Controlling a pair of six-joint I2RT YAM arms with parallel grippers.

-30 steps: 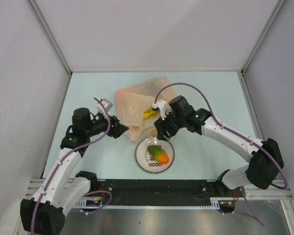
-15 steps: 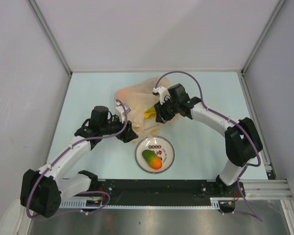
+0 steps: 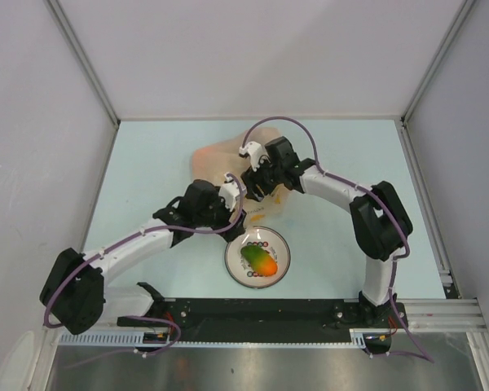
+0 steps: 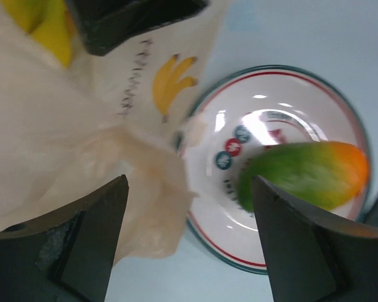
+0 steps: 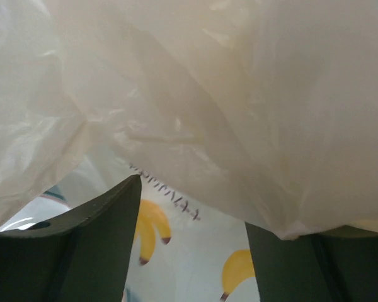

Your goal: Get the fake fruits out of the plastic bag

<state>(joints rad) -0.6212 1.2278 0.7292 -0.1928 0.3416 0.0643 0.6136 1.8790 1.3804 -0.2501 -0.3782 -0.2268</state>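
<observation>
Nearest, the green-red mango [image 3: 261, 260] lies on the round white plate [image 3: 281, 248], already out of the plastic bag [image 3: 208, 159]. In the last second the left gripper [image 4: 189, 189] has swung in from the left to the bag's near edge beside the plate. Its jaws gape around a loose fold and grip nothing. Farther back, the right gripper [image 5: 192, 207] has left the plate and pushed into the bag, jaws apart under draped film. Yellow fruit [image 4: 50, 34] probably remains inside, and crinkled film hides the rest.
</observation>
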